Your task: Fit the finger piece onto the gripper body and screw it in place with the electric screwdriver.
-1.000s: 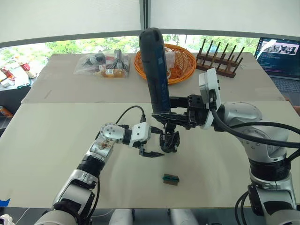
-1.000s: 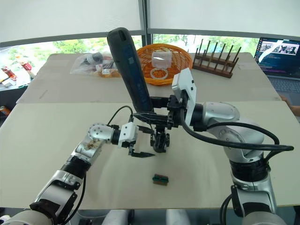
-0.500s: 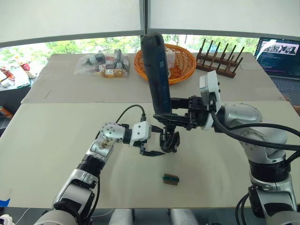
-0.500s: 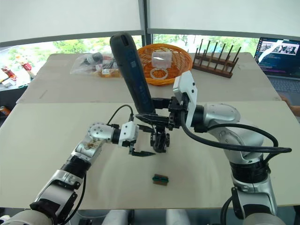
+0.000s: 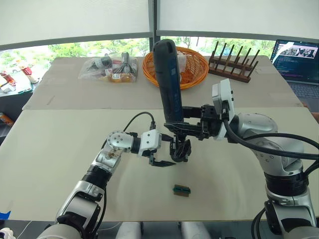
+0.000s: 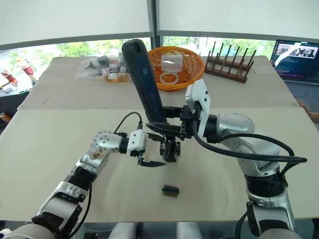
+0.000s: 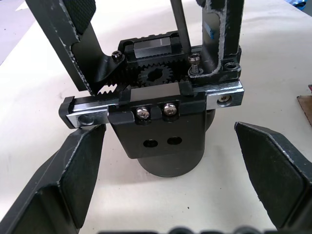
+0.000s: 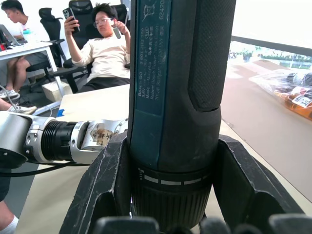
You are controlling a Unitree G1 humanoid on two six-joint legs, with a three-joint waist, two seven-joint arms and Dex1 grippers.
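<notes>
Right hand (image 5: 185,128), centre of frame, clenched on the electric screwdriver (image 5: 166,79). Over the last second the tool's upper end has swung slightly right and sits a touch lower; the bit end is unmoved over the gripper body (image 5: 180,149). Reads as alignment on a screw, driving under way or about to start. Long axis runs steeply up and left from the bit, rounded end toward the upper middle, bit pointing down. Left hand (image 5: 159,160), just left of the body, fingers spread, grasping nothing. Finger piece (image 7: 220,39) stands on the body's rail. Surface (image 5: 60,149) carries the body.
</notes>
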